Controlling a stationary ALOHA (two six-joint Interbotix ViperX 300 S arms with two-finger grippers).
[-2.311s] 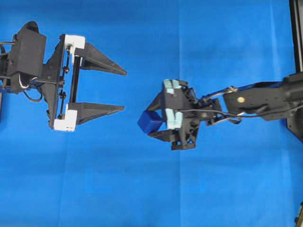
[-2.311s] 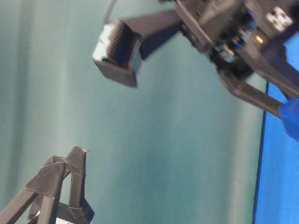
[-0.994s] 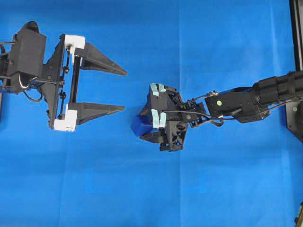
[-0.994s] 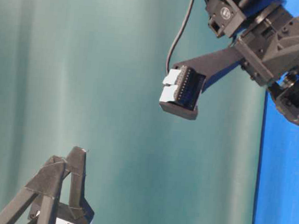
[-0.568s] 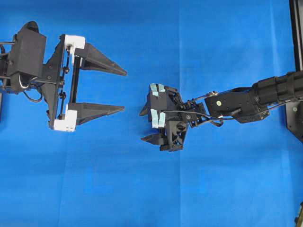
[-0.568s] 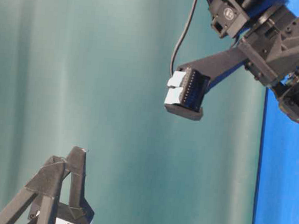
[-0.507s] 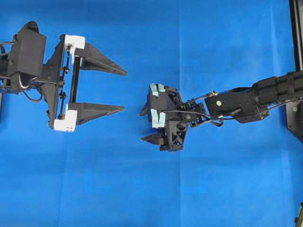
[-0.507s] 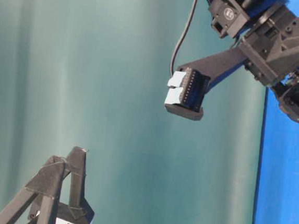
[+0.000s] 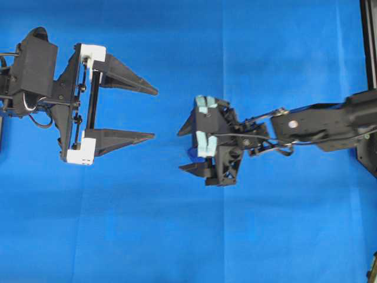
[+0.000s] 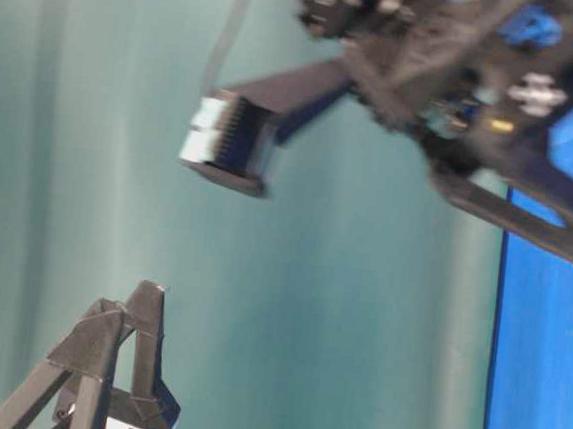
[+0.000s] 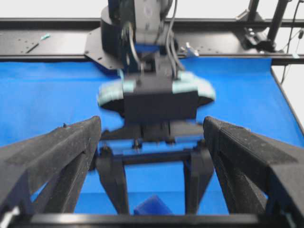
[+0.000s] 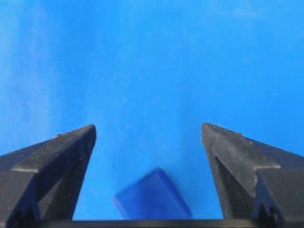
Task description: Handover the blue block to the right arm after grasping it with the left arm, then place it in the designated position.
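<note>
The blue block (image 12: 152,197) lies loose on the blue cloth between the fingers of my right gripper (image 12: 148,128) and touches neither. That gripper is open and hovers over it. From overhead only a sliver of the block (image 9: 190,155) shows under the right gripper (image 9: 181,150), near the middle of the cloth. My left gripper (image 9: 155,113) stands wide open and empty to the left, pointing at the right one. In the left wrist view the block (image 11: 153,207) sits low between the right gripper's fingers (image 11: 114,180).
A black frame rail (image 9: 366,59) runs down the right edge of the cloth. More black rails (image 11: 47,42) cross behind the right arm's base. The table-level view shows the right arm (image 10: 460,69) blurred against a teal backdrop.
The right gripper opened and let go of the blue block, which now rests on the cloth. The right arm then drew back a little to the right. The left arm stayed still.
</note>
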